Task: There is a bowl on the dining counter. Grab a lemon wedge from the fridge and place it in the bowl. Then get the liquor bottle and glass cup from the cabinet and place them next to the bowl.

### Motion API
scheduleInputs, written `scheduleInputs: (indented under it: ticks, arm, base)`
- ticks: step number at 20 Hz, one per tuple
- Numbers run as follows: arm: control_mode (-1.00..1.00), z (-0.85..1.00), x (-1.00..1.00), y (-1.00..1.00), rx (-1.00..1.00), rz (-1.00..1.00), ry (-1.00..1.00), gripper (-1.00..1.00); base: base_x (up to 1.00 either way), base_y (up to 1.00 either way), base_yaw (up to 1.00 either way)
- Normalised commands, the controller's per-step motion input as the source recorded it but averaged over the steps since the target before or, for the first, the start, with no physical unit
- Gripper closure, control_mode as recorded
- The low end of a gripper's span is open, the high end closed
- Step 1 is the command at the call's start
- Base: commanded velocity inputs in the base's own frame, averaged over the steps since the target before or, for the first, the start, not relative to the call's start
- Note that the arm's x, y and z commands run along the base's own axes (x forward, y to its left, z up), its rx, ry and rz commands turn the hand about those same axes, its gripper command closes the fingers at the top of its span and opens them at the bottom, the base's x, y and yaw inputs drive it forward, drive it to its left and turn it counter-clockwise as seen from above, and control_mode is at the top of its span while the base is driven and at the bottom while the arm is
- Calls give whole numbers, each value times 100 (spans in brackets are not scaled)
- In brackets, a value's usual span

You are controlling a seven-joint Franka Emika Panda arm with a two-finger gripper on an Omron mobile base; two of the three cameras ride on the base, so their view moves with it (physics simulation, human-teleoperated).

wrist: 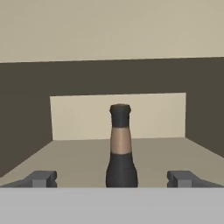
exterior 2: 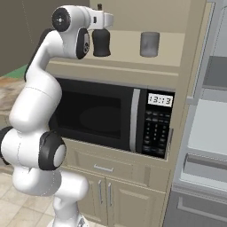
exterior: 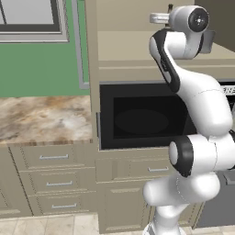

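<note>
The liquor bottle (wrist: pixel 121 151), dark with a tan band on its neck, stands upright on the shelf of the open cabinet (wrist: pixel 118 116). My gripper (wrist: pixel 113 179) is open, one fingertip on each side of the bottle and both still short of it. In the right base view the hand (exterior 2: pixel 101 20) hovers at neck height in front of the bottle (exterior 2: pixel 101 43). The grey glass cup (exterior 2: pixel 150 44) stands on the same shelf to the bottle's right. The bowl and the lemon wedge are out of view.
A black microwave (exterior 2: pixel 111 115) sits built in right under the cabinet shelf, with drawers (exterior 2: pixel 104 167) below it. The fridge (exterior 2: pixel 206 133) stands at the right. A marble counter (exterior: pixel 43 119) with drawers under it lies to the left.
</note>
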Motion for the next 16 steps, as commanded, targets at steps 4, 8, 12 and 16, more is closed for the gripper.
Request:
scheduleInputs:
  ticks: [4, 8, 12, 16]
  arm:
    - [-100, -2, 23, -7, 0, 0, 0, -100]
    - [-100, 0, 17, -6, 0, 0, 0, -100]
    - [-100, 0, 13, -12, 0, 0, 0, -100]
    - [-100, 0, 13, -11, 0, 0, 0, -100]
  base:
    - [0, 0, 0]
    - [0, 0, 0]
    - [0, 0, 0]
    - [0, 0, 0]
